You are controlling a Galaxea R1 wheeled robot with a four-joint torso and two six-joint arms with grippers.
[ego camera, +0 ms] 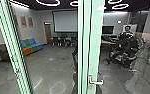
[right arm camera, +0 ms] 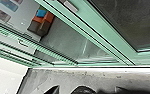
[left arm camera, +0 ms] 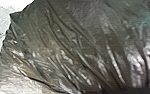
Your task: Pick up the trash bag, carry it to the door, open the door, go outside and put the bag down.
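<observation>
Dark, translucent plastic, creased and shiny, makes up the trash bag (left arm camera: 66, 45), right up against the left wrist camera; whether the left gripper grips it, or is open or closed, I cannot tell, nor can I tell the right gripper's state. Ahead of the robot, a pale green door frame (ego camera: 94, 37) carries a metal lever handle (ego camera: 99, 82), with a slanting green post (ego camera: 12, 50) to its left. Beyond the frame, a person (ego camera: 127, 33) is on the right and a blue, green and orange sofa (ego camera: 32, 46) on the left. Farther back, chairs (ego camera: 64, 42) line up below a projection screen (ego camera: 66, 22).
</observation>
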